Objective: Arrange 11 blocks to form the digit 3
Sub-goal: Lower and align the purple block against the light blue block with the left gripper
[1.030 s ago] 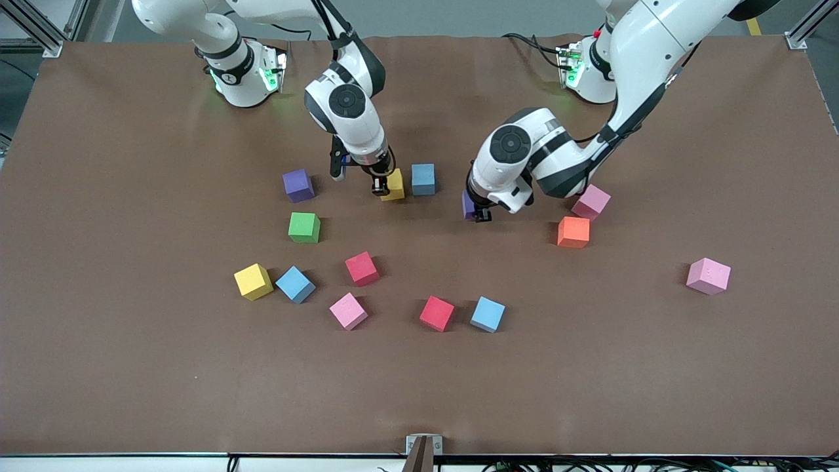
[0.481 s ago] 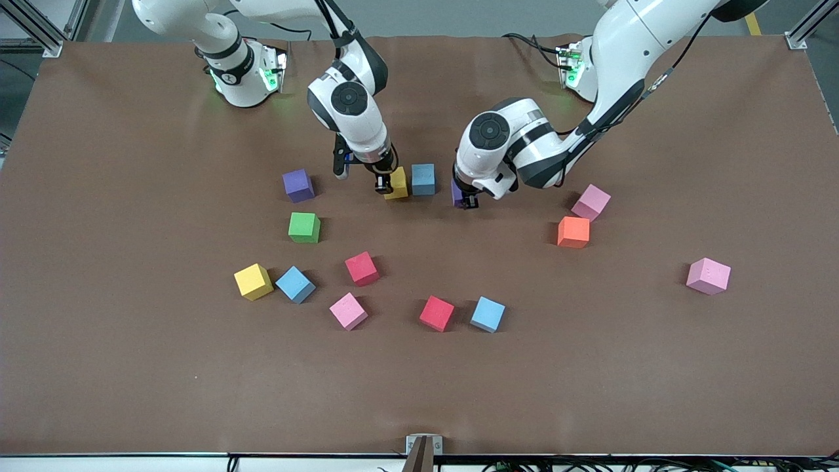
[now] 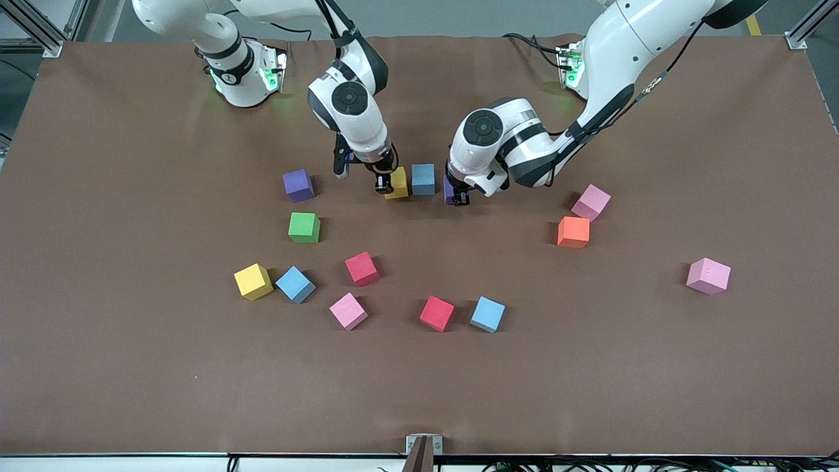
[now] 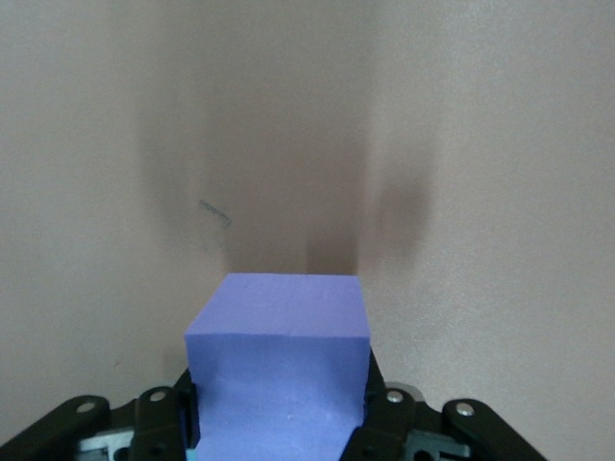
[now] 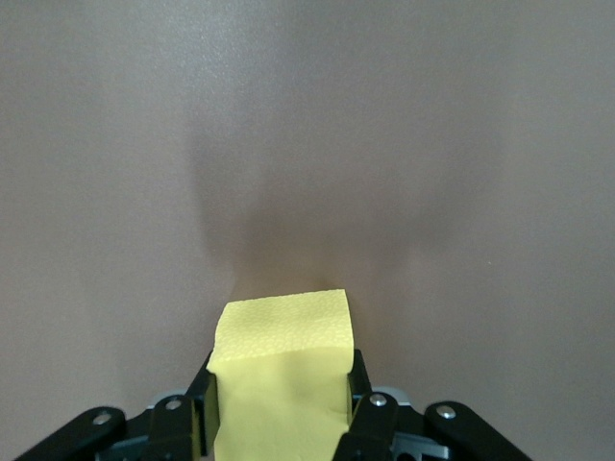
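Observation:
A yellow block (image 3: 397, 183) sits right beside a blue block (image 3: 423, 179) on the brown table, with my right gripper (image 3: 383, 187) shut on it; the right wrist view shows this yellow block (image 5: 282, 355) between the gripper's (image 5: 281, 408) fingers. My left gripper (image 3: 459, 198) is shut on a purple block (image 3: 449, 191), low over the table beside the blue block, toward the left arm's end. In the left wrist view the purple block (image 4: 279, 351) fills the left gripper (image 4: 279, 413). No digit 3 shows.
Loose cubes lie around: purple (image 3: 298, 185), green (image 3: 304, 227), yellow (image 3: 253, 281), blue (image 3: 295, 284), red (image 3: 362, 268), pink (image 3: 348, 311), red (image 3: 436, 313), blue (image 3: 487, 314), orange (image 3: 573, 231), pink (image 3: 590, 201), pink (image 3: 708, 275).
My left gripper has carried the purple block toward the blue block, closing most of the gap. The right gripper and its yellow block shifted only slightly toward the blue block.

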Controlling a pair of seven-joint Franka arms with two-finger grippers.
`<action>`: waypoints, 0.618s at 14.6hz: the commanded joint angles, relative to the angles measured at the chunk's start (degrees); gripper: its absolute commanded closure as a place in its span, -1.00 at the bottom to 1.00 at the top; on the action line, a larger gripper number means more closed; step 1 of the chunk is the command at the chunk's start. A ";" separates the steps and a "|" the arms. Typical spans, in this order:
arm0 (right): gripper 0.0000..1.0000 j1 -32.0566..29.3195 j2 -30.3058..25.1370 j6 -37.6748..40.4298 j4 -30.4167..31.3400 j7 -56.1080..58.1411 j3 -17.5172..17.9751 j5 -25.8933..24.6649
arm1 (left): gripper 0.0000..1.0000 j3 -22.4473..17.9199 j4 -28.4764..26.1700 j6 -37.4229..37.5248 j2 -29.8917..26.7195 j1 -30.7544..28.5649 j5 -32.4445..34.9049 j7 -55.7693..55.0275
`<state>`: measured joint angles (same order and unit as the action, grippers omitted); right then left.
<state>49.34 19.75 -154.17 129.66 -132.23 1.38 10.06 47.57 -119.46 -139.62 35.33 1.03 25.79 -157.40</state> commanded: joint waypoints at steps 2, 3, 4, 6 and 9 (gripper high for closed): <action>1.00 1.11 0.73 -0.96 0.07 -0.92 -0.23 1.36 | 0.55 -0.11 -0.42 -1.18 0.70 0.99 4.71 -9.06; 1.00 1.28 1.08 -0.96 -0.20 -0.92 -0.23 1.36 | 0.55 -0.11 -0.42 -1.10 0.79 0.99 4.71 -9.07; 1.00 1.37 1.17 -0.96 -0.29 -1.01 -0.23 1.36 | 0.55 -0.11 -0.42 -1.10 0.79 1.08 4.71 -9.15; 1.00 1.46 1.17 -0.96 -0.29 -1.01 -0.23 1.36 | 0.55 -0.11 -0.51 -1.10 0.70 1.78 4.71 -9.85; 1.00 1.63 1.87 -0.96 -0.90 -1.19 -0.23 1.36 | 0.55 -0.11 -0.51 -1.10 0.70 2.48 4.80 -11.70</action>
<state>49.55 19.92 -154.24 129.50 -132.29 1.38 10.07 47.50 -119.46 -139.78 36.42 2.28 27.62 -158.59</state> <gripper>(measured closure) 0.471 0.405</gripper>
